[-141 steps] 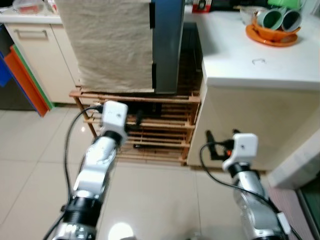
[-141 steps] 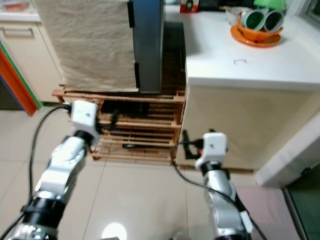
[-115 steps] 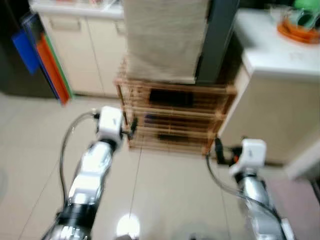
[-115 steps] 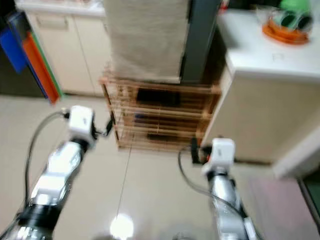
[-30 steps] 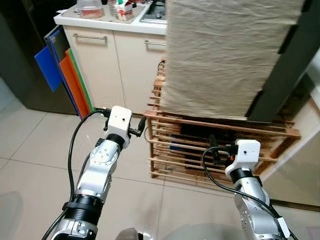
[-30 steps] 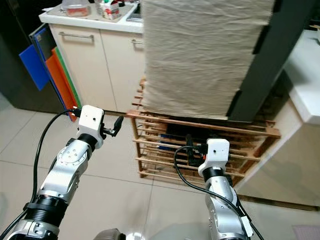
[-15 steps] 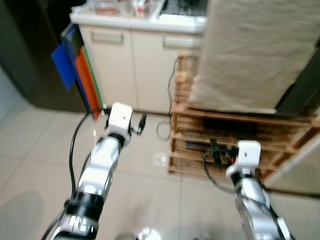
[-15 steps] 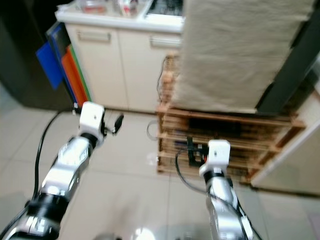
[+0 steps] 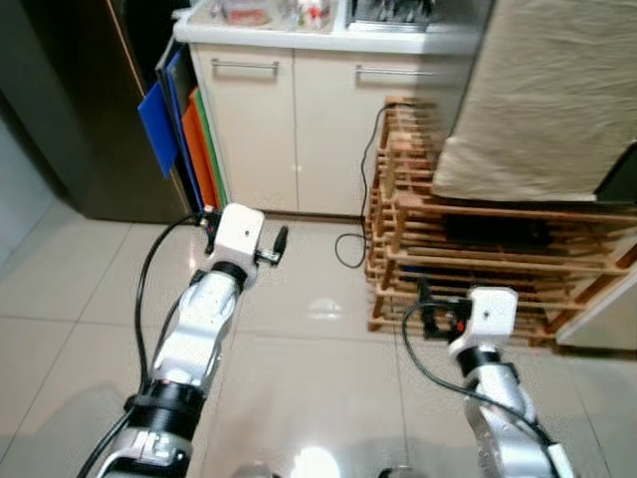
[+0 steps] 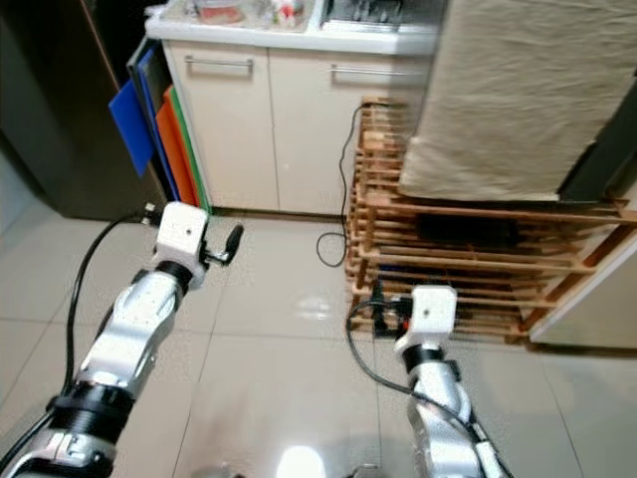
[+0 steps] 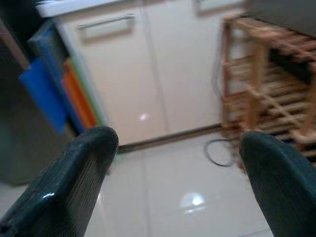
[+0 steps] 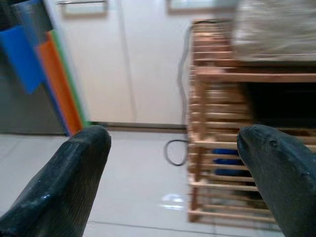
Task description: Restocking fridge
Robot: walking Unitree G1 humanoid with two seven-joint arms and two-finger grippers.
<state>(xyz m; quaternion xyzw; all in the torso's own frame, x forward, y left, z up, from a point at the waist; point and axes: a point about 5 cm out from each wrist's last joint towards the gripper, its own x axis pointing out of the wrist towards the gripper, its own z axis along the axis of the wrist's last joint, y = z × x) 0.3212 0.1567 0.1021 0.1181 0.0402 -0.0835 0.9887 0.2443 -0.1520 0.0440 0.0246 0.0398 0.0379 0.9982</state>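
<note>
- Nothing of the restocking is seen to be done: no food or drink is carried, and no open fridge is shown, so the task is judged to be at its very start or in a walking stage between stations.
- Both grippers are held out in front with nothing between their fingers. The left gripper [image 9: 279, 242] is raised at about 10 o'clock of the head view, its fingers [image 11: 74, 168] spread wide in the left wrist view. The right gripper [image 9: 426, 309] is lower, at about 4 o'clock, its fingers [image 12: 69, 168] likewise parted, with only floor and furniture seen between them.
- A tall dark panel [image 9: 70, 119] stands at 10 to 11 o'clock, beside blue and orange boards [image 9: 179, 139] leaned against a cream cabinet [image 9: 299, 129]. It may be the fridge, but that cannot be told for sure; its door is shut if so.
- A wooden slatted rack [image 9: 478, 239] stands at 2 to 3 o'clock, just ahead of the right gripper, with a cloth-draped bulk [image 9: 547, 100] on top and dark items on its shelves. A black cable [image 9: 350, 244] lies looped on the tiled floor [image 9: 318, 378] beside it.
- Jars and containers [image 9: 269, 12] are seen on the counter [image 9: 398, 40] at 12 o'clock, too small to be named.
- Everything is judged still to be done: stock has to be found and picked up, the fridge reached and opened, and the items placed inside.
</note>
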